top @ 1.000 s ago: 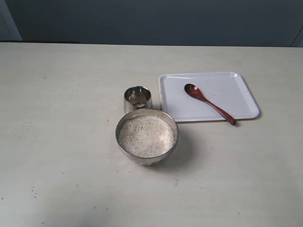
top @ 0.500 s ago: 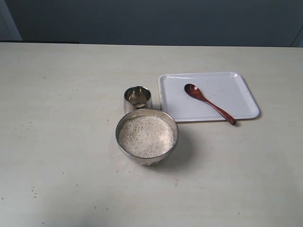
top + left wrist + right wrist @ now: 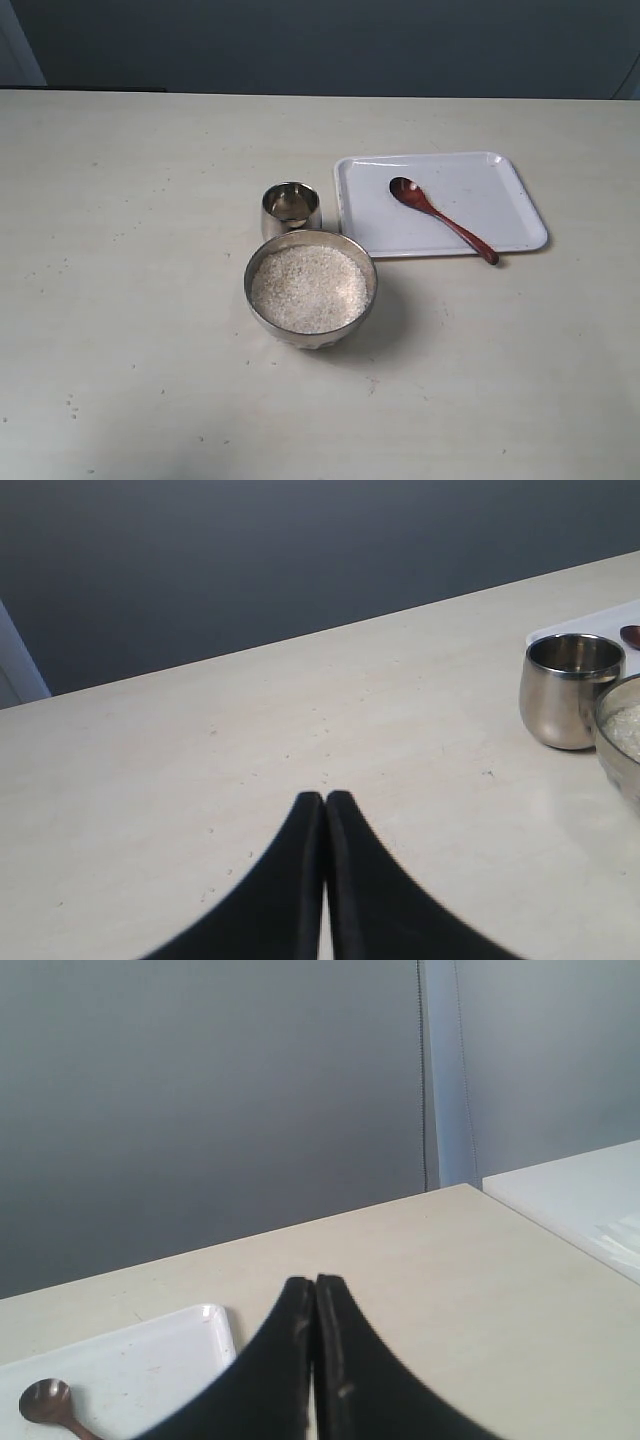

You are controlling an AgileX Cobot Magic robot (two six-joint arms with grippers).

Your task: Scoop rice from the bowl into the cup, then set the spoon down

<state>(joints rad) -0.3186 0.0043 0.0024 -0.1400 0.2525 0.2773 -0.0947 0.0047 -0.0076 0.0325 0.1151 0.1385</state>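
Note:
The wide steel bowl [image 3: 311,290] stands mid-table, filled with white rice [image 3: 309,288]. Just behind it, touching or nearly so, is the small steel cup [image 3: 291,208], also seen in the left wrist view as cup [image 3: 568,688] beside the bowl's rim [image 3: 622,742]. The dark reddish-brown spoon [image 3: 443,219] lies on the white tray [image 3: 500,170], its handle end over the tray's front edge; its head [image 3: 45,1400] shows in the right wrist view. Neither arm appears in the exterior view. My left gripper [image 3: 325,798] is shut and empty, away from the cup. My right gripper [image 3: 315,1282] is shut and empty beside the tray.
The beige table [image 3: 130,300] carries a few stray grains and specks. A dark wall runs along the far edge. In the right wrist view a second white surface [image 3: 580,1200] lies beyond the table's end.

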